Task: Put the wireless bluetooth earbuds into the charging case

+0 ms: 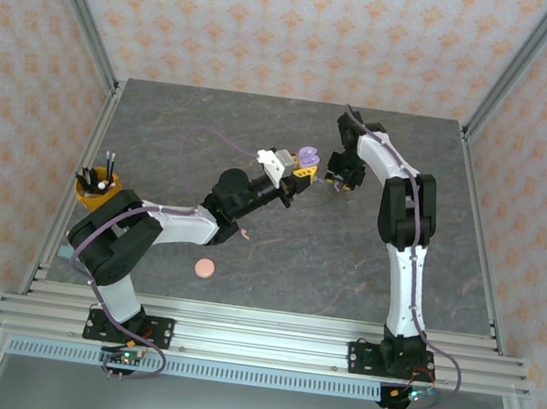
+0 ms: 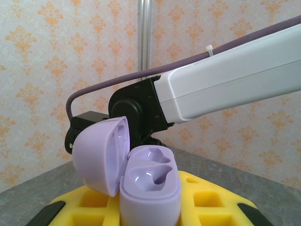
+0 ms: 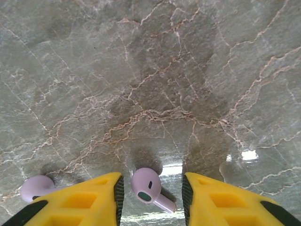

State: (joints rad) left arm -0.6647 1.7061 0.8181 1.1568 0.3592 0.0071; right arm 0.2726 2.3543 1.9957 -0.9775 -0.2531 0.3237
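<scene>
Lilac case in left fingers; earbud between right fingers.

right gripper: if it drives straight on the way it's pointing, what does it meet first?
Likely the pale purple earbud lying between its fingers, then the table just beneath. Depth is hard to judge.

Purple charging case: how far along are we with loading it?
Done: the purple charging case is open and held in the left gripper. Both its slots are empty. In hand: the right gripper straddles an earbud lying on the table, fingers not yet touching it. Left: grasp it, seat it, then the second earbud beside it.
</scene>
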